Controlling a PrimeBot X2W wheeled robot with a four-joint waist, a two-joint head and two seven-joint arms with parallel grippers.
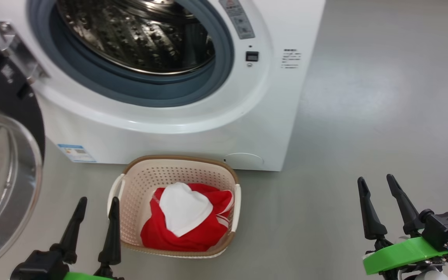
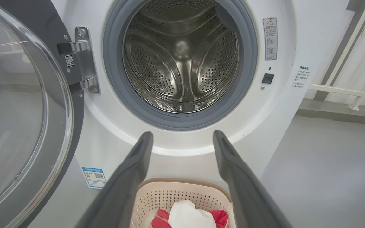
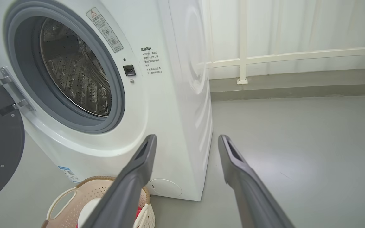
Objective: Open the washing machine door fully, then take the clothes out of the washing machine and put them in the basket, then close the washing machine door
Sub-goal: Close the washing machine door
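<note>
Left of washer (image 1: 193, 132), door (image 1: 2, 163) open (hinged L)

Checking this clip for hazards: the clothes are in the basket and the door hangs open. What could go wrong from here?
1. The door is smooth, bulging glass, so the open left gripper may slip off when pushing it.
2. The basket sits right against the washing machine below the opening, so the swinging door might clip its rim.
3. A weak push may leave the door unlatched.
</note>
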